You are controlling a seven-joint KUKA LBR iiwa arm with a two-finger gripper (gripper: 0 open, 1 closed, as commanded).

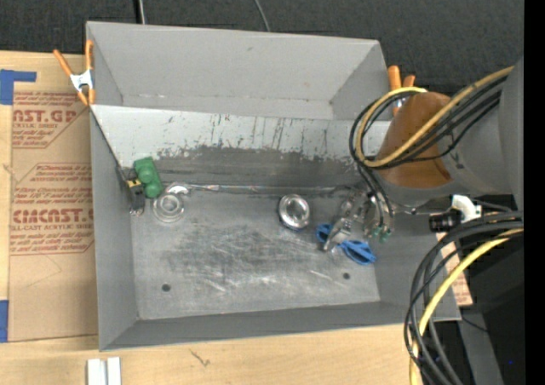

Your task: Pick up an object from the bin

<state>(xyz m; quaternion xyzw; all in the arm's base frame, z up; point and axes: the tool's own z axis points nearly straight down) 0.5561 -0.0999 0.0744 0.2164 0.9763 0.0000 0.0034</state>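
Gripper is hanging low by the bin's right wall, just beside the blue plastic piece, jaw state can't tell; I'm judging it's needing centring on that piece, clear of the wall and the silver cup, before gripping.

We see the gripper low at the right side of the grey metal bin, right over a small blue plastic thing on the floor; whether they touch we cannot tell. Near it on the left sits a round silvery metal cup. Well apart, by the left wall, lie a clear round piece and a green knobby piece.
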